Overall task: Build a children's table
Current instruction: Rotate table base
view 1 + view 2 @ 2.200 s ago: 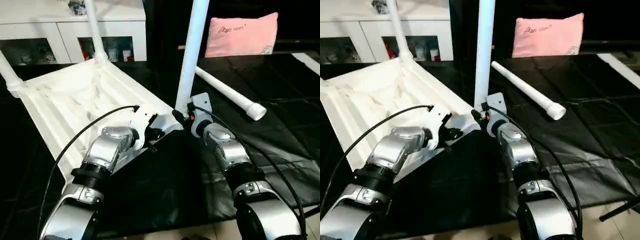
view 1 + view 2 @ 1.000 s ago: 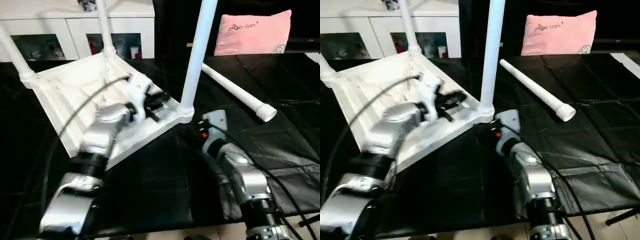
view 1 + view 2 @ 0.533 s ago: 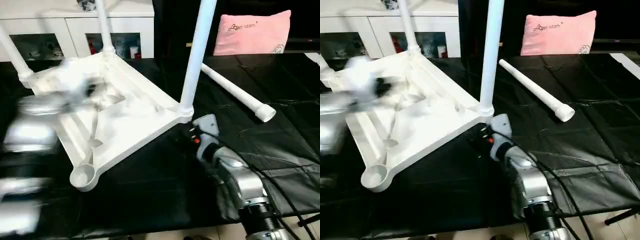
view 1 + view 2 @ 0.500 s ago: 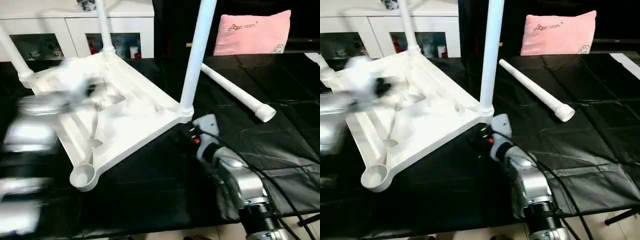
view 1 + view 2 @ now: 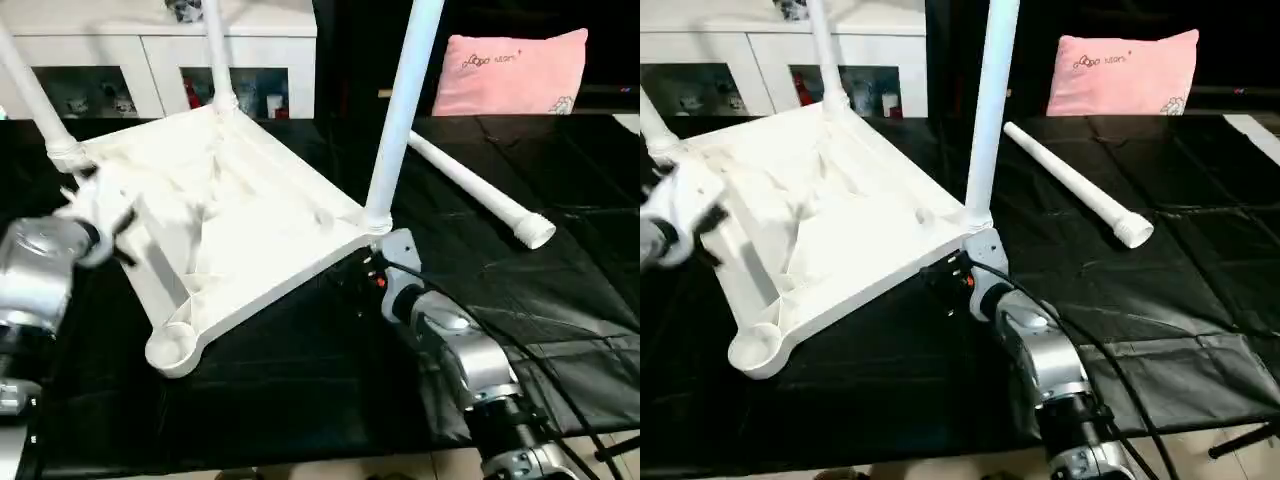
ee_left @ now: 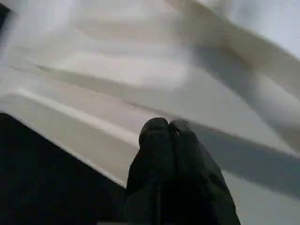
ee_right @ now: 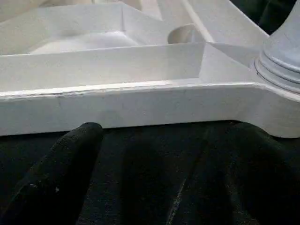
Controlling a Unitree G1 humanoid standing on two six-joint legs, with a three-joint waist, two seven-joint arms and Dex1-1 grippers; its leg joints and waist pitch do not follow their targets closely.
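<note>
The white tabletop lies upside down on the black-covered counter, ribbed underside up and tilted — its near corner, with an empty round socket, points toward the robot. Three legs stand in the other sockets: one at the corner nearest the right arm, one at the far corner, and one at the left corner. The fourth leg lies loose on the black cover to the right of the tabletop, well apart from it, its wide end toward the robot.

The left gripper hangs over the tabletop's left edge, near the left-corner leg; in the left wrist view its two black fingers are pressed together, clenched on nothing. The right gripper sits low on the counter just beside the tabletop's near-right rim, below the socket of the nearest standing leg. Its fingers are spread apart — released, holding nothing.

Behind the counter stand a white glass-doored cabinet and a pink pillow.
</note>
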